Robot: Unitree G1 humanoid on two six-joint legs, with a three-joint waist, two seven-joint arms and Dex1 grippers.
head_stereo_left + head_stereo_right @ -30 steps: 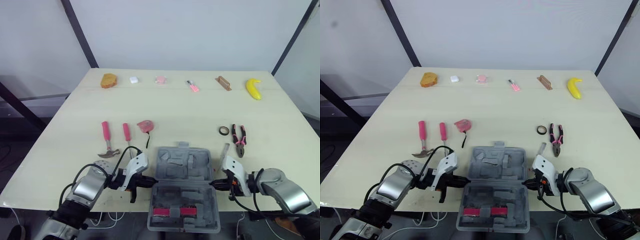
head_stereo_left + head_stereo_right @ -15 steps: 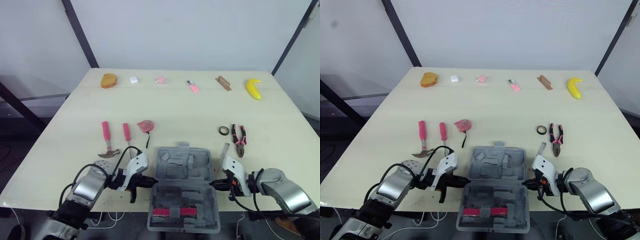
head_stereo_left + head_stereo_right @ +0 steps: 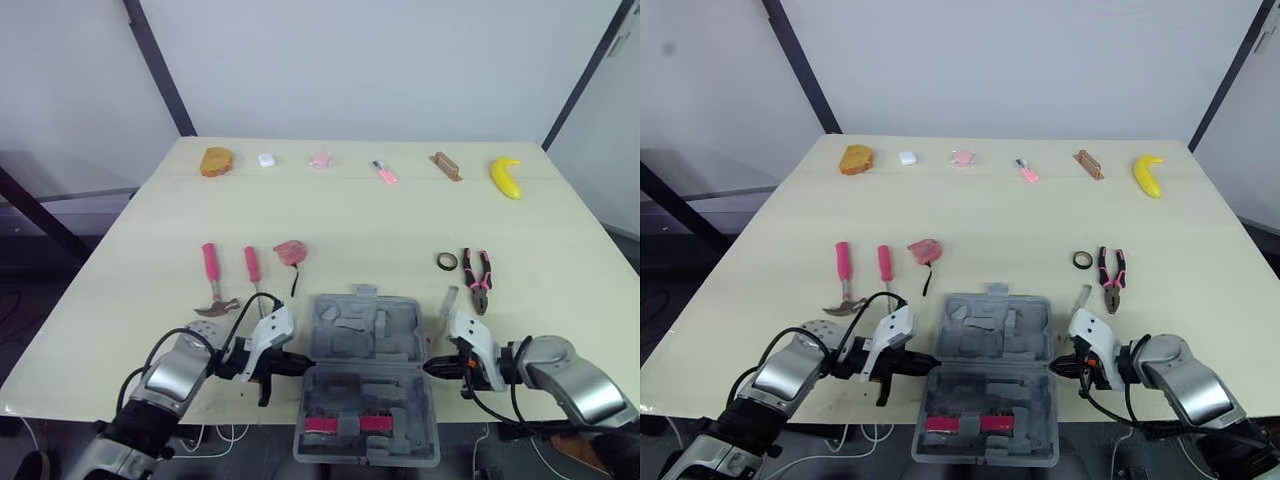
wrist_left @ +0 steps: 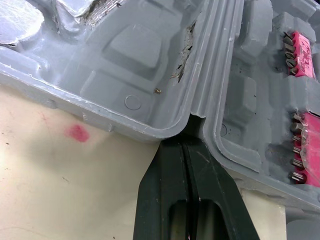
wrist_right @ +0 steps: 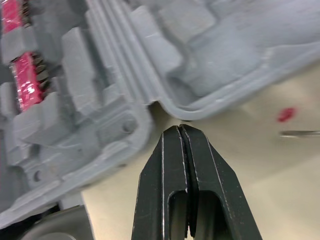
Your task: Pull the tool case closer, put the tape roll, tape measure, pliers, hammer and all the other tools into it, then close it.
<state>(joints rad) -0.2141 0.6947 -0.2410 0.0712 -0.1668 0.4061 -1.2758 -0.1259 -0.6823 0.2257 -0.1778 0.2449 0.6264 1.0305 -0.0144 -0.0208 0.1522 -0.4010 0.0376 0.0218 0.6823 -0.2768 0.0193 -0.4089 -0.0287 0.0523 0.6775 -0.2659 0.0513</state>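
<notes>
The open grey case (image 3: 366, 380) lies at the bottom centre of the frame on the table (image 3: 380, 215). The left gripper (image 3: 290, 365) and right gripper (image 3: 432, 369) sit at either end of its hinge, each with its fingers pressed together and holding nothing. Above, the hammer (image 3: 212, 280) and tape measure (image 3: 290, 252) lie centre left, the tape roll (image 3: 446, 262) and pliers (image 3: 479, 278) centre right.

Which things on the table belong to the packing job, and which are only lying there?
For the job: tool case, hammer, screwdriver, tape measure, tape roll, pliers.

Only lying about, along the far edge: banana, wooden block, pink pen-like item, small pink lump, small white case, brownish bread-like piece.
</notes>
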